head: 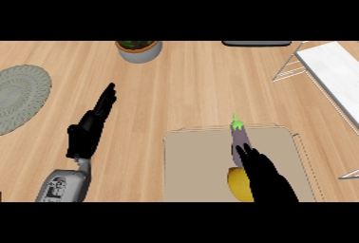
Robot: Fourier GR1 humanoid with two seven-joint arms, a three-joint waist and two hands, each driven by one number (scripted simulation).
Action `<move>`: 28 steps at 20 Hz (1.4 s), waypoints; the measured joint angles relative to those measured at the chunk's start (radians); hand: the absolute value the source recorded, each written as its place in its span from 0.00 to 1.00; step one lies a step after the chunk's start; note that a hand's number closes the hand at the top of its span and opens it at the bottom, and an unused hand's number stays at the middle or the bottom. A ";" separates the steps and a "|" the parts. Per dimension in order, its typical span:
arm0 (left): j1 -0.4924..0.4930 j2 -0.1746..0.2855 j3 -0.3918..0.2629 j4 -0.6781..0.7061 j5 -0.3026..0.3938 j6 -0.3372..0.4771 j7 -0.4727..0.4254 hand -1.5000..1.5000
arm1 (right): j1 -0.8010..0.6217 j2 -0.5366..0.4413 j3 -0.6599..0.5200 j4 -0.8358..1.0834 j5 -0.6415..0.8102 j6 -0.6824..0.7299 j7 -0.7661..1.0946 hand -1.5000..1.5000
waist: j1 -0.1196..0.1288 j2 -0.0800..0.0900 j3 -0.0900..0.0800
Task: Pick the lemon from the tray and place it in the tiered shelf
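A yellow lemon point(239, 184) lies on the beige tray point(198, 166) near the lower edge of the head view, partly hidden by my right hand point(268, 182). That hand is over the tray with its fingers straight, pointing up-left, beside and partly over the lemon. A purple eggplant point(240, 140) with a green stem lies just beyond the fingertips on the tray. The white wire tiered shelf point(329, 71) stands at the upper right. My left hand point(89, 128) rests open over the bare counter at the left, fingers pointing up.
A grey pot with a green plant point(139, 50) stands at the top centre. A round grey-green woven mat point(20, 97) lies at the far left. A dark object point(256, 43) sits at the top edge.
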 measured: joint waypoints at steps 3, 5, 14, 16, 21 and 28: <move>0.024 -0.010 -0.006 -0.019 -0.009 -0.001 -0.006 0.50 | -0.019 0.019 -0.033 0.050 0.002 0.002 -0.027 0.00 | 0.001 0.000 0.000; 0.033 -0.018 -0.010 -0.031 -0.019 0.000 -0.003 0.50 | -0.025 0.042 -0.028 0.067 0.019 0.008 -0.026 0.00 | 0.001 0.000 0.000; 0.000 -0.022 0.021 0.004 -0.026 -0.018 -0.005 0.50 | -0.021 0.061 -0.084 0.137 0.020 0.013 -0.121 0.00 | 0.000 0.000 0.000; 0.002 -0.028 0.020 -0.009 -0.026 -0.019 0.005 0.50 | -0.011 0.081 -0.064 0.161 0.043 -0.001 -0.123 0.00 | 0.001 0.000 0.000; 0.012 -0.026 0.024 -0.025 -0.029 -0.028 0.011 0.50 | -0.002 0.061 -0.070 0.178 0.066 -0.005 -0.178 1.00 | 0.001 -0.006 -0.005; 0.009 -0.033 0.033 0.008 -0.033 -0.033 -0.021 0.50 | -0.010 0.042 -0.060 0.179 0.131 -0.023 -0.239 1.00 | 0.001 -0.008 -0.006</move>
